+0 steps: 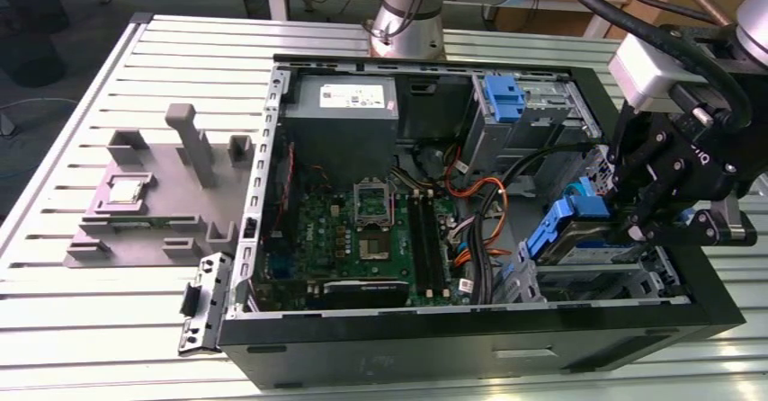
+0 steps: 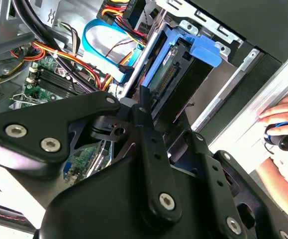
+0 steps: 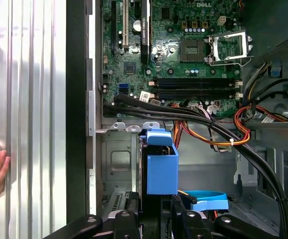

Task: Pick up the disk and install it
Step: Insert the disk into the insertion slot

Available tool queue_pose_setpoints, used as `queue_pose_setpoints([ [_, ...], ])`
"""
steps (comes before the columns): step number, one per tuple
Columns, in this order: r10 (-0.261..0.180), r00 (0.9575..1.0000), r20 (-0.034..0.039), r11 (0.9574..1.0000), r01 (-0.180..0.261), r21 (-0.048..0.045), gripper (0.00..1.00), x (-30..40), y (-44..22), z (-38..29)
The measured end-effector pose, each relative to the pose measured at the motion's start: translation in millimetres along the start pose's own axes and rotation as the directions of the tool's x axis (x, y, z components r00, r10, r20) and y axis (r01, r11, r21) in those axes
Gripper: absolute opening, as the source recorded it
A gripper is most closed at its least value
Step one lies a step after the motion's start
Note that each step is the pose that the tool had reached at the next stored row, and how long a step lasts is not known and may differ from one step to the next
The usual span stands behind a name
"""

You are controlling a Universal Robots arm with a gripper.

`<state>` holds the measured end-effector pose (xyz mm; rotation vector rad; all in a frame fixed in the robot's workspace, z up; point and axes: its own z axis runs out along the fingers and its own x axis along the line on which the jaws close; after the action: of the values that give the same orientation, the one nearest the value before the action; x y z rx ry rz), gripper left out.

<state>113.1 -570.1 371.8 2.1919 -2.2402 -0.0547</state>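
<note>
The disk (image 1: pixel 574 237) is a flat silver drive in a bright blue bracket, standing tilted in the drive bay at the case's corner on the exterior view's right. My gripper (image 1: pixel 627 228) hangs right over it and is shut on the disk. In the first wrist view the blue bracket (image 3: pixel 161 167) rises between my black fingers (image 3: pixel 130 221), above the bay's metal floor. The second wrist view shows the disk's connector edge (image 2: pixel 167 75) and the bracket's blue tab (image 2: pixel 204 48) just past my fingertip (image 2: pixel 144 102).
The open computer case (image 1: pixel 480 329) lies on a slatted metal table. Inside are the motherboard (image 1: pixel 366 239), a grey power supply (image 1: pixel 342 104), cable bundles (image 1: pixel 474 203) and a second blue bay (image 1: pixel 504 95). A grey fixture (image 1: pixel 144 212) holds a processor chip (image 1: pixel 126 190). A person's hand (image 2: pixel 283 119) rests nearby.
</note>
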Motion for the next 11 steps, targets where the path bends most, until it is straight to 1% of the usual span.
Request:
queue_pose_setpoints([
  [9, 0.000, 1.0000, 0.0000, 1.0000, 0.000, 0.0000, 0.35, 0.0, 0.0, 0.1],
  [11, 0.000, 1.0000, 0.0004, 1.0000, 0.000, 0.0000, 0.35, 0.1, -0.1, 1.6],
])
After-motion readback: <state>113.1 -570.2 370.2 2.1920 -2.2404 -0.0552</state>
